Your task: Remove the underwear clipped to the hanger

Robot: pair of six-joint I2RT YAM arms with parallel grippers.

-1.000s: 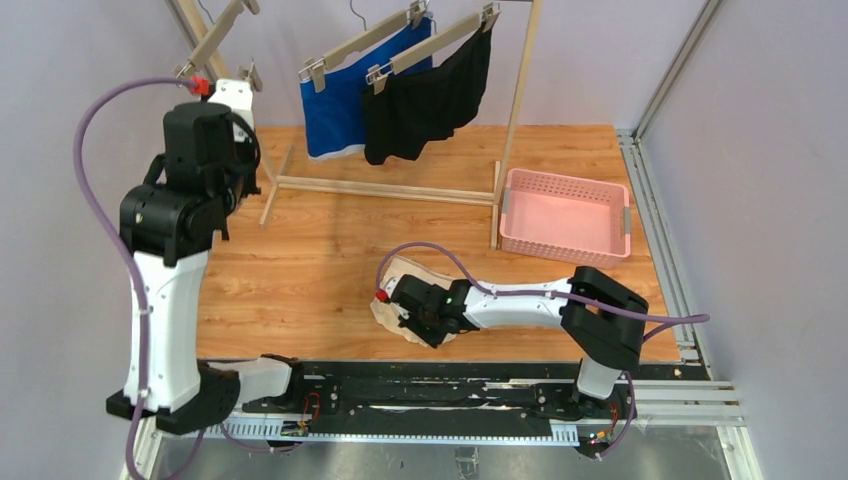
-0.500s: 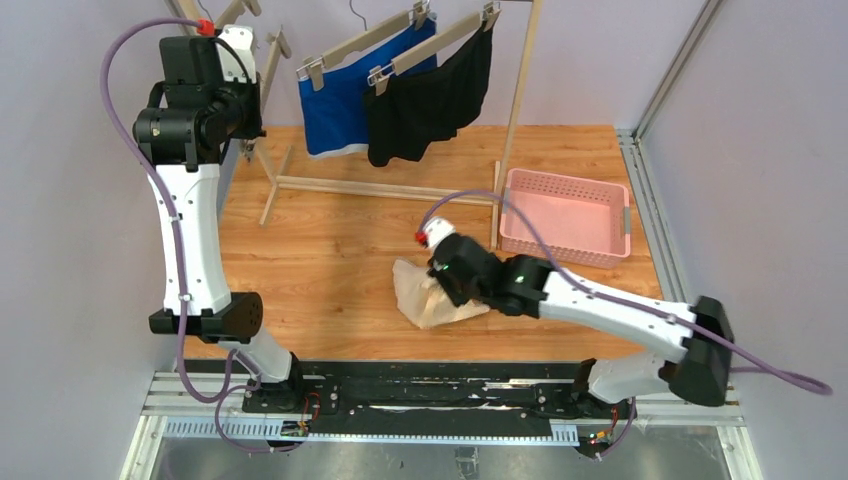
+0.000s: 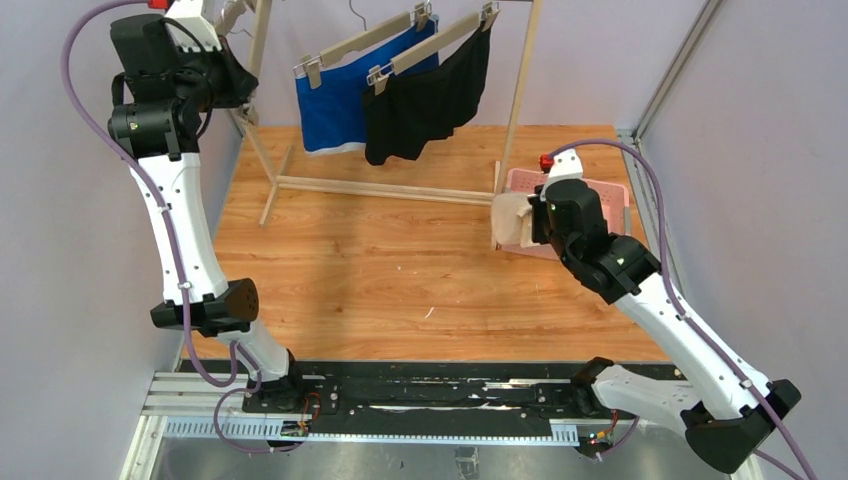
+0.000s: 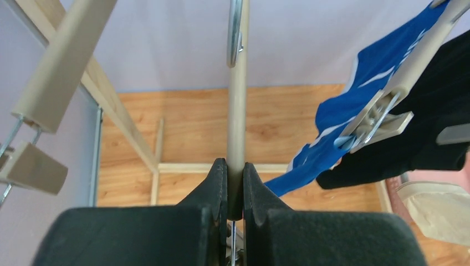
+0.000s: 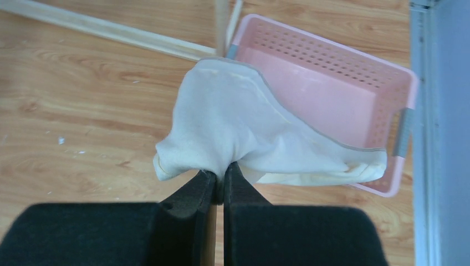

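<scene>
Wood table (image 3: pixel 380 260), purple walls (image 3: pixel 600 60). The right gripper (image 5: pixel 219 180) pinches the cream underwear (image 5: pixel 238 122), stretched sideways over the pink basket (image 5: pixel 332 72) edge. The left gripper (image 4: pixel 235 172) squeezes an upright hanger (image 4: pixel 237 111).

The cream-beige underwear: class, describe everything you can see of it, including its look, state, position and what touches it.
The cream-beige underwear is a soft, plain cloth piece with a thin greyish band along one edge. It is off any hanger, bunched and crumpled. It hangs from the right gripper, whose jaws are shut on a fold of it. It is in the air, partly over the wooden table and partly over the near corner of the pink basket. Whether it touches the basket's rim cannot be told.
</scene>
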